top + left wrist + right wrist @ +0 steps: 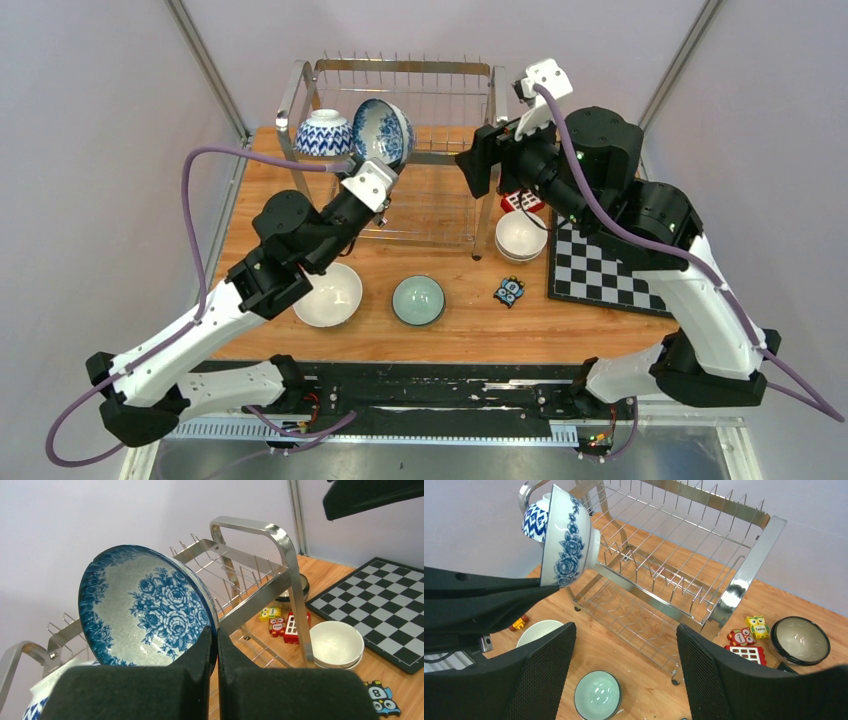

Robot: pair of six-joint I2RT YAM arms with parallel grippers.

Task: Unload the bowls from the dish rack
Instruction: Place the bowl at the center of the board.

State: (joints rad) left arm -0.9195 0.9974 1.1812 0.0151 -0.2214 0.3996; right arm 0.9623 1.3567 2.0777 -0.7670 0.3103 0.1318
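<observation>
Left jaws grip one floral bowl; one zigzag bowl sits on rack.

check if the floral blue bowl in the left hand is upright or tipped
Tipped. The floral bowl stands on edge, inside facing sideways, its rim pinched by the shut left hand.

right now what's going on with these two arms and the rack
The left claw is shut on the rim of a blue floral bowl, holding it tilted near the dish rack's middle. The right claw hangs open by the rack's right side. Another blue-and-white bowl sits on the rack; a white bowl and a green bowl are on the table.
</observation>
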